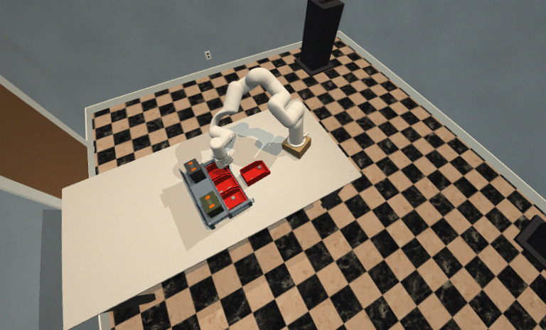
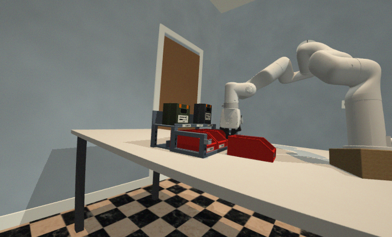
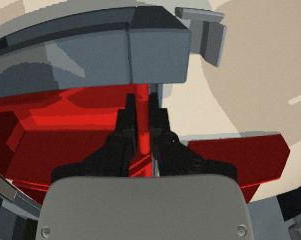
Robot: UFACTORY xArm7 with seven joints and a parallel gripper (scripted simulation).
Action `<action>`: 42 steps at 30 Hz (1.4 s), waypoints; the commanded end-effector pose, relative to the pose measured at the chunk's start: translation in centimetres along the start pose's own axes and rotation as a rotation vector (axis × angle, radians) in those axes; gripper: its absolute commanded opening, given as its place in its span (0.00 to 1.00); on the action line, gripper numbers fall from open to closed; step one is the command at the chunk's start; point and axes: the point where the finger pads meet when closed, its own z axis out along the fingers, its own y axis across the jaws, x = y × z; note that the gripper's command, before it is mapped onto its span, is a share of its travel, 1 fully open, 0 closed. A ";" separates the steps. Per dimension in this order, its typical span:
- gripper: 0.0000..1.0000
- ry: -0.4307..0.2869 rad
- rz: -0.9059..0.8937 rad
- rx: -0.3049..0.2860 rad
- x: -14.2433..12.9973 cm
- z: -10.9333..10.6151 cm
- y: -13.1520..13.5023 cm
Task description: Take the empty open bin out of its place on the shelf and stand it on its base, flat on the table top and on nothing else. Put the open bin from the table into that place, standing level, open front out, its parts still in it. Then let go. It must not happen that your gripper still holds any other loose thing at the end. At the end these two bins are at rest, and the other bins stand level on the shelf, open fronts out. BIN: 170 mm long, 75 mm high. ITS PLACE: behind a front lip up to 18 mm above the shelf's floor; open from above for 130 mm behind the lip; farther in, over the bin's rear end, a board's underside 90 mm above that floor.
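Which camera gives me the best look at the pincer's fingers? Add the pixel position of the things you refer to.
The wrist view: it shows the pincer (image 1: 222, 166) (image 2: 230, 133) (image 3: 142, 106) closed on a red bin wall (image 3: 143, 122). The exterior view shows dark fingers, tips hidden behind the table bin (image 2: 249, 147) (image 1: 255, 173). The top view shows mostly its housing.

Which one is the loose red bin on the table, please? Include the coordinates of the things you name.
Find the arm's wooden base block (image 1: 296, 148) (image 2: 345, 162) on the white table. Between it and the grey shelf (image 1: 240, 210) (image 2: 188, 134) sits the open red bin (image 1: 254, 176) (image 2: 248, 147). Unlike the other red bins, it stands outside the shelf, directly on the tabletop.
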 end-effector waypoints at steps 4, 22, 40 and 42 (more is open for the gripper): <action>0.00 0.000 -0.001 0.004 0.0 -0.2 -0.1; 0.00 0.000 -0.001 0.004 0.0 -0.2 -0.1; 0.00 0.000 -0.001 0.004 0.0 -0.5 -0.1; 0.00 0.000 -0.001 0.004 0.0 -0.7 -0.1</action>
